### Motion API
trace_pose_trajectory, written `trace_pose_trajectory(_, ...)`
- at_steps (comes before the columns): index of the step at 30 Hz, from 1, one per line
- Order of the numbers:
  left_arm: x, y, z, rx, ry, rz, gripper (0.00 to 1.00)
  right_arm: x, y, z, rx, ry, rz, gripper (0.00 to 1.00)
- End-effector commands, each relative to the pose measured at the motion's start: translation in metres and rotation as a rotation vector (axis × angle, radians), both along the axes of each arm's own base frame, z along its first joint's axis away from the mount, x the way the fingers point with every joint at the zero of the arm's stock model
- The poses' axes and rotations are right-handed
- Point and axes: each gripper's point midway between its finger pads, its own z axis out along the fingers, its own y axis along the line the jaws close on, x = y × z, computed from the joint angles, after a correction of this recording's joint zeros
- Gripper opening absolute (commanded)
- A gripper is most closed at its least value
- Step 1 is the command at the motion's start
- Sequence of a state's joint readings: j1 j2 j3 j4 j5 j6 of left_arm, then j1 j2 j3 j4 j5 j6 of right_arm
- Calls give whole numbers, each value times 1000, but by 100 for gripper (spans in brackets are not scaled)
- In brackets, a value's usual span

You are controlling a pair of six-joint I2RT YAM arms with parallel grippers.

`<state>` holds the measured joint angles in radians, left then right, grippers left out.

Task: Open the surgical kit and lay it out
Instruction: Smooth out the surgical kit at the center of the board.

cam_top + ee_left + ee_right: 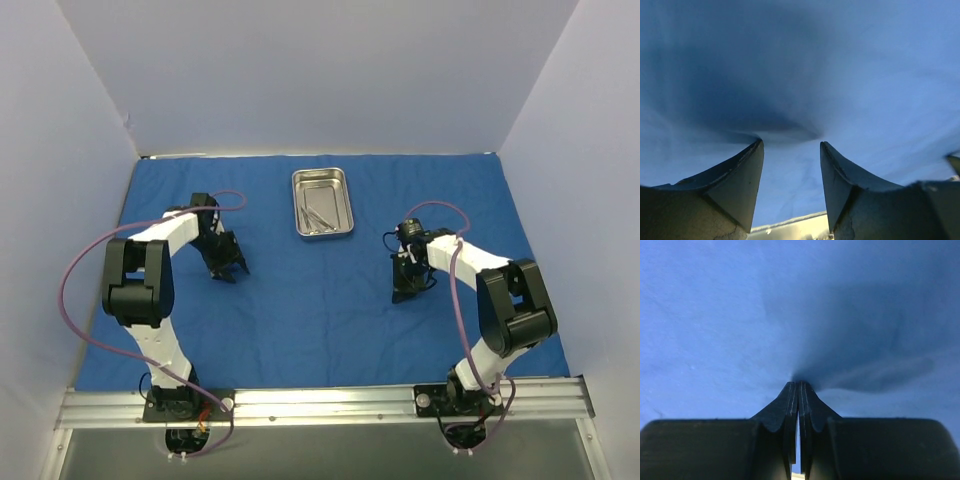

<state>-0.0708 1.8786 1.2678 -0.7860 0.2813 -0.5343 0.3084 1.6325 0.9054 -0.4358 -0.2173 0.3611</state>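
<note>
The royal-blue cloth wrap [320,310] lies opened out nearly flat, with only shallow wrinkles between the two arms. Toward its far edge sits the steel tray [322,173], and the thin silver instruments [318,215] lie loosely crossed inside it, none laid out yet.

The left gripper [228,268] hangs low over the cloth with its fingers [735,180] apart and nothing between them. The right gripper [406,292] has its fingers [790,410] pressed together, tips down at the fabric; whether a thin fold is caught there cannot be told.

The cloth looks soft and limp – it should drag and bunch rather than slide, so any smoothing is best done from an edge or corner. The instruments are likely the awkward part: light, rigid, slick (and partly overlapping), lying flat against polished metal. Taking one across its narrow shank or at the handle loops seems safest – the light tray may shift if nudged.
</note>
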Motion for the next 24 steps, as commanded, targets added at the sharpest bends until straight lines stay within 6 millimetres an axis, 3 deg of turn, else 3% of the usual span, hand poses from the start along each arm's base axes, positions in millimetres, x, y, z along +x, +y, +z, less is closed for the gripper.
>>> trace_pose_trajectory(1,9,3,22,35,-118,41,57,-11,-9,5,-22,29,-60,2)
trace_pose_trajectory(4,9,8,28,50,-132,51,56,13,-11,30,-39,-70,-23,3)
trace_pose_trajectory(6,19,3,56,38,-206,47,56,37,-10,52,-50,-162,-6,9)
trace_pose_trajectory(7,22,0,67,38,-236,35,58,63,-7,75,-51,-250,8,19)
trace_pose_trajectory(9,28,-2,100,43,-312,32,62,90,2,94,-23,-324,28,39)
trace_pose_trajectory(10,28,-4,110,29,-333,29,64,106,21,105,57,-341,64,76)
trace_pose_trajectory(12,23,-10,135,-18,-379,33,68,112,40,110,138,-320,142,98)
trace_pose_trajectory(15,19,-10,162,-19,-461,-9,77,132,82,119,277,-368,151,100)
trace_pose_trajectory(19,21,-3,167,30,-517,-112,78,169,80,116,253,-455,114,100)
trace_pose_trajectory(20,21,-2,167,36,-531,-150,76,183,82,127,236,-503,119,100)
trace_pose_trajectory(23,6,-5,166,18,-513,-187,72,214,82,125,148,-556,112,98)
trace_pose_trajectory(24,0,-7,163,14,-500,-196,72,234,83,146,134,-612,101,95)
